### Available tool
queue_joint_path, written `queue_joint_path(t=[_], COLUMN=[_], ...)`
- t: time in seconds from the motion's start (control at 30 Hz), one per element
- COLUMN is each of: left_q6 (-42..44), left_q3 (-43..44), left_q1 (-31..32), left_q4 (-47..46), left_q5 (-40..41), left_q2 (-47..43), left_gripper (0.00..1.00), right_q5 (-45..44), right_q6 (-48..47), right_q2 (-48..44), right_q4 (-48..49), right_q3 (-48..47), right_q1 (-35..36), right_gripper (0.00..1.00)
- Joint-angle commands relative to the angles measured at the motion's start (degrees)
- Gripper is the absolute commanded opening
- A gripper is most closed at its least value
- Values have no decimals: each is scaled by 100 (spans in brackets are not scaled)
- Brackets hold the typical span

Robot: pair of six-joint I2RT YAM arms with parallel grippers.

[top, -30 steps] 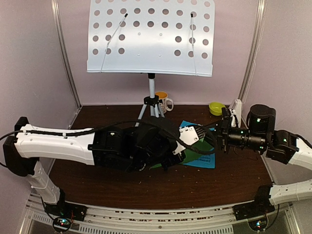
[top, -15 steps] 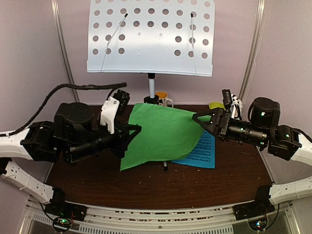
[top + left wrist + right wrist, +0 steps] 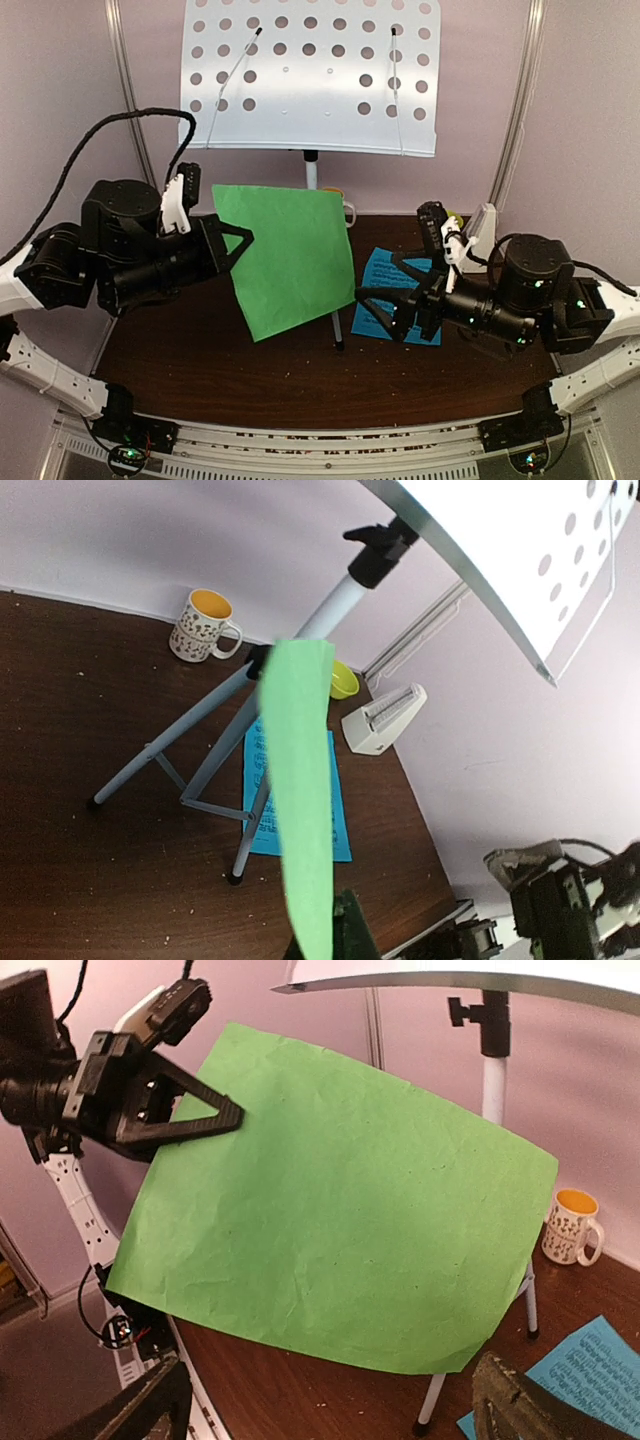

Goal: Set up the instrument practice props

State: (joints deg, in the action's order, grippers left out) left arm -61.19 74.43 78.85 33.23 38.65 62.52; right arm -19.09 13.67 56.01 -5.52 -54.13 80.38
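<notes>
While the left pincer [image 3: 236,240] stands clamped on the left edge of the green sheet [image 3: 290,255], holding it upright in the air at the middle of the top view, the right pincer [image 3: 380,285] hangs at lower right with its fingers wide apart, gripping nothing, just beside the sheet's lower right corner. The blue sheet [image 3: 341,830] lies flat on the worktop [image 3: 200,350] beneath it. The perforated music stand [image 3: 310,75] fills the upper centre on its silver tripod [image 3: 200,740]. The white metronome [image 3: 385,718] stands at far right by the wall, near a small green bowl [image 3: 345,680] and a patterned mug [image 3: 205,625].
</notes>
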Motion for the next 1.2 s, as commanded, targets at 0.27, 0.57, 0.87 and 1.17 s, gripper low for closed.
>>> queue_joint_path(t=[0.27,0.57,0.87,1.17], left_q6=[-2311,-2581,-2675,-2609], left_q3=[153,229,170,107], left_q1=[-11,-10,-10,-9], left_q4=[270,-17,-165,-324], left_q5=[810,496,145,219], left_q2=[-692,-704,-696,-742], left_gripper=[0,0,0,0], right_q5=[-1930,-2134,-2662,-3289], right_q6=[-3801,-4817,-5645,-6430], right_q2=[1362,2489,3259,3606], right_q4=[1966,2926,3597,4069], right_q3=[-158,-666,-1319,-1471], right_q1=[1068,1337,1338,1291], right_gripper=[100,100,89,48])
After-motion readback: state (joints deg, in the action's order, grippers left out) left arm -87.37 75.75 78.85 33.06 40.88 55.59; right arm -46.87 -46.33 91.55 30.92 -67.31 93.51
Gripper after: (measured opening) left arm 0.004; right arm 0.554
